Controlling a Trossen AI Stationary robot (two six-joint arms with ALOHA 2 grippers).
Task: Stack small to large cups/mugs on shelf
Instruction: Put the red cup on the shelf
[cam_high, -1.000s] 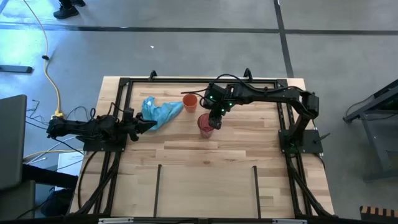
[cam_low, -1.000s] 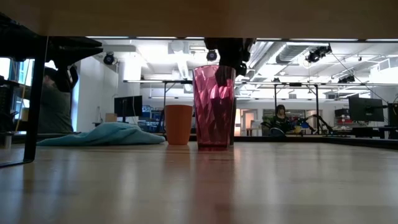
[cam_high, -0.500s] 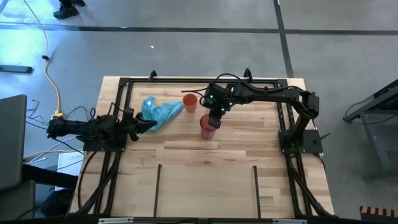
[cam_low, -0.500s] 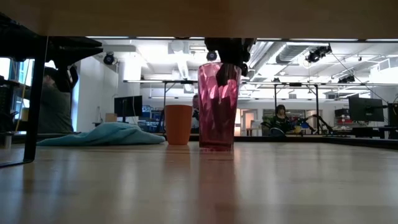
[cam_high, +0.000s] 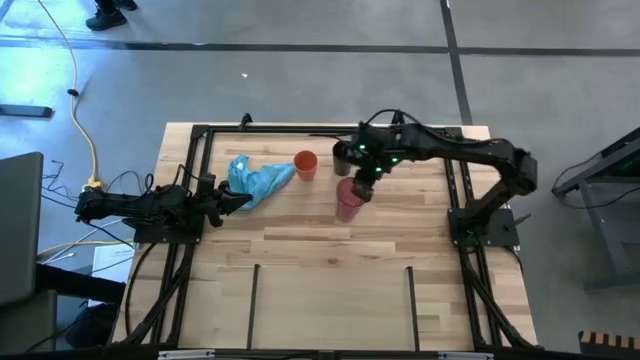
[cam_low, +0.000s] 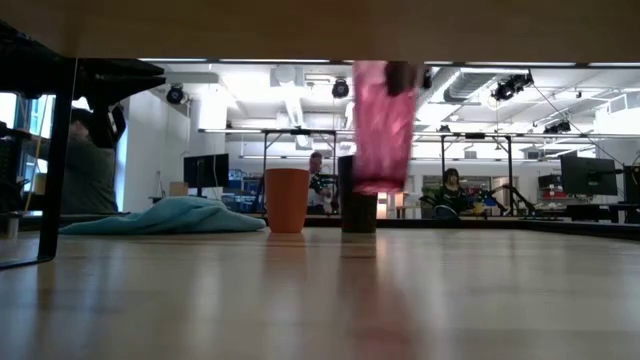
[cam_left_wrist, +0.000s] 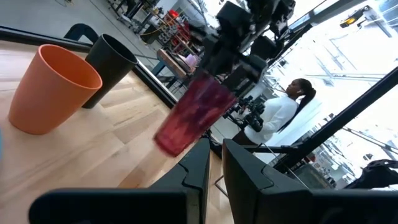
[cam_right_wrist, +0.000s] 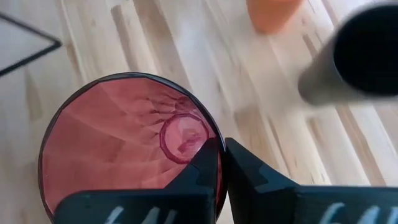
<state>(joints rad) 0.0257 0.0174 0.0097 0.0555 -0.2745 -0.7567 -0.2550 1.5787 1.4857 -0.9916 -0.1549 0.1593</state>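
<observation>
Red-pink cup (cam_low: 382, 125) is hanging off the table, airborne over the planks just beside the black cup (cam_low: 358, 208), with the orange cup (cam_low: 287, 200) a little further along. I'm pinching its rim with my right gripper (cam_high: 363, 182), one finger inside the wall and one outside, clamped on the cup. Mouth is pointing up toward my wrist, base (cam_right_wrist: 183, 138) down at the table (cam_high: 330, 270), long axis roughly vertical; the left wrist view is showing it leaning, but that camera is itself canted, so I'm not calling a real tilt. Risks, as I judge them: a rim-only pinch on thin slick plastic could let the cup swing or slip if I'm moving fast; carrying it low could clip the black cup and knock it over; setting it down off-vertical could tip it. Shelf (cam_high: 332, 310) between the two thin black bars is well apart from all three cups. Left gripper (cam_high: 243, 199) is parked at the light-blue cloth (cam_high: 258, 179), fingers looking nearly together.
</observation>
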